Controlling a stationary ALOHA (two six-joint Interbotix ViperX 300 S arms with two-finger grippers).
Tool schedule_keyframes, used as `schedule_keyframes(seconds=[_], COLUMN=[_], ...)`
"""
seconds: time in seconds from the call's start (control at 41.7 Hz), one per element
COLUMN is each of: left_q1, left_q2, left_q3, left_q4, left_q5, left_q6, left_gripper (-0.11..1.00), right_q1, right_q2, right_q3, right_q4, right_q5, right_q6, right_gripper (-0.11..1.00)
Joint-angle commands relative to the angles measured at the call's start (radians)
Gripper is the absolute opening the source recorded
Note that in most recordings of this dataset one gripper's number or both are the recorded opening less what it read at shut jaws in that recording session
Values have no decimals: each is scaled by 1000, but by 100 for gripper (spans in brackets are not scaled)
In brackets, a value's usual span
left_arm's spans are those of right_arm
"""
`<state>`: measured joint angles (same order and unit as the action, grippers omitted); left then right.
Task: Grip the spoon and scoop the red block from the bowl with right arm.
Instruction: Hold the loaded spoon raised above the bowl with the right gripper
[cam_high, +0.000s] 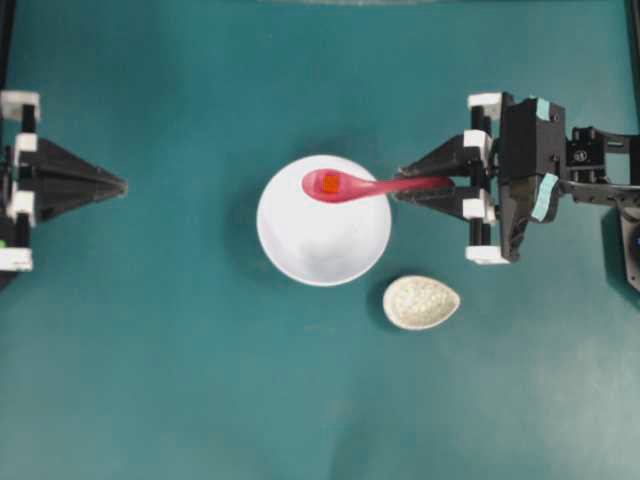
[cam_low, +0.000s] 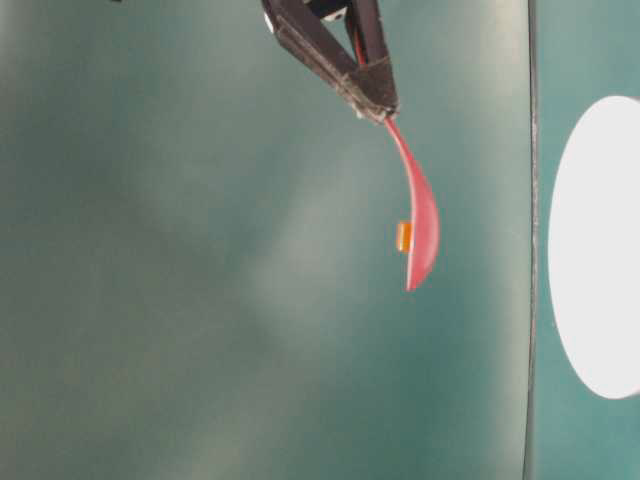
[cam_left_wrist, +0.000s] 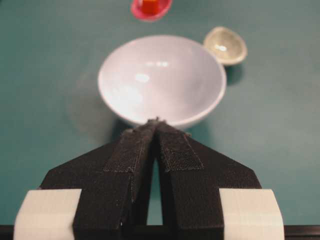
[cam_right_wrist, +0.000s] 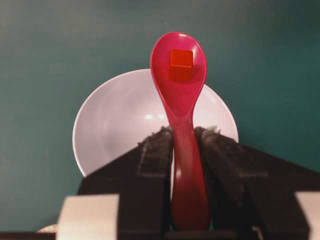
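My right gripper is shut on the handle of the pink-red spoon, and the handle runs between its two black pads. The spoon is held above the white bowl, its scoop over the inside of the bowl. The red block lies in the scoop, a small orange-red cube. From table level the spoon hangs in the air with the block on it. The bowl looks empty inside. My left gripper is shut and holds nothing, well left of the bowl.
A small speckled grey-white spoon rest lies on the teal table just right of the bowl's near side. The right arm's wrist with teal tape reaches in from the right edge.
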<state>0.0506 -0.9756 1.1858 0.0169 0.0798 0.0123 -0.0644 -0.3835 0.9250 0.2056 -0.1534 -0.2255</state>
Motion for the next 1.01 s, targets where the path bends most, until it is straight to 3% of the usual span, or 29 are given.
schedule_keyframes(seconds=[0.0,0.983], left_q1=[3,3], left_q2=[8,8], left_q3=[-11,-12], left_q4=[2,2], left_q5=[-5,-5], left_q6=[0,2], left_gripper=[0,0], right_q1=[3,8], right_q2=[-17,-15], right_q3=[-31,-52], right_q4=[5,15], right_q5=[6,25], right_q6=[2,2], right_gripper=[24,24])
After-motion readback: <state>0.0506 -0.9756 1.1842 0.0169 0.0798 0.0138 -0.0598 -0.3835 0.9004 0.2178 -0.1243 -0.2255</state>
